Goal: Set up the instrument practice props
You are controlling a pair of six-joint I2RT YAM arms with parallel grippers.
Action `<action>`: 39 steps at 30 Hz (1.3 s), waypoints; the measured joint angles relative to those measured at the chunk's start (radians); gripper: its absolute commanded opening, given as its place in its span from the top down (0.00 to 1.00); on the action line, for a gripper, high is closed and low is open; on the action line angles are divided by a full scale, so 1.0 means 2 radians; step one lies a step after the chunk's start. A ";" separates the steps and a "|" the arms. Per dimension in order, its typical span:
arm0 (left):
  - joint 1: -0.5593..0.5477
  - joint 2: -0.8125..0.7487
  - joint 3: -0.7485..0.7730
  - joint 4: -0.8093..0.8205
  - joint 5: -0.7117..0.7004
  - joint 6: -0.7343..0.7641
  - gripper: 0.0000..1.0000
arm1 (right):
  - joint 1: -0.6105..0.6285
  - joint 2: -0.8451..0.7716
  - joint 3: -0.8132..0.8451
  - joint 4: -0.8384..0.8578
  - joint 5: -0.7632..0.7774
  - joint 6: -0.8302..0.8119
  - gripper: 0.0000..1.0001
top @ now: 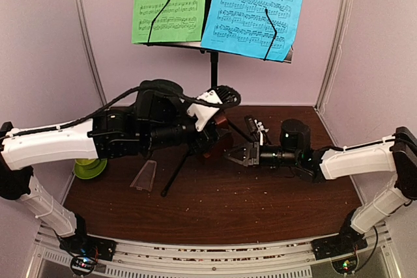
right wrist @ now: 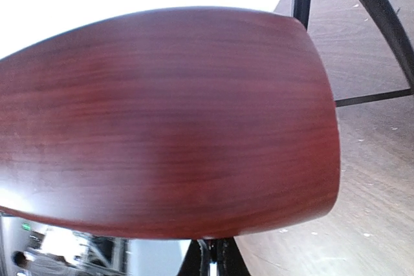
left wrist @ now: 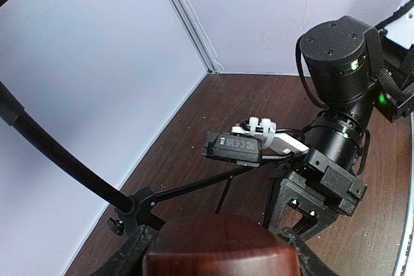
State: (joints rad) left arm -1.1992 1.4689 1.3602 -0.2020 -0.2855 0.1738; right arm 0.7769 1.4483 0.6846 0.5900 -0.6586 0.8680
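The black music stand [top: 213, 69] rises at the back of the table, a green sheet [top: 171, 1] and a blue sheet [top: 255, 6] resting on its desk. My left gripper [top: 212, 136] is shut on the dark red-brown metronome [top: 220, 138] beside the stand's tripod legs; in the left wrist view the metronome [left wrist: 220, 244] sits between its fingers [left wrist: 126, 256]. My right gripper [top: 229, 156] is shut, its tips against the metronome's near right side. The metronome [right wrist: 168, 114] fills the right wrist view, with the right gripper [right wrist: 220, 260] under its lower edge. The clear cover [top: 143, 177] lies on the table.
A lime green saucer [top: 90, 167] sits at the table's left edge, partly under the left arm. A tripod leg [top: 174, 175] slants toward the front, and the stand's hub [left wrist: 139, 205] is behind the metronome. Pale walls close in the back and both sides.
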 measured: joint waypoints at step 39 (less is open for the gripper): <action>0.049 0.113 -0.003 0.050 0.033 -0.128 0.95 | -0.041 -0.128 -0.049 -0.224 0.087 -0.036 0.38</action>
State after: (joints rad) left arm -1.1004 1.6943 1.3537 -0.1017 -0.2188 -0.0814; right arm 0.6941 1.1927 0.5865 0.1417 -0.4839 0.7959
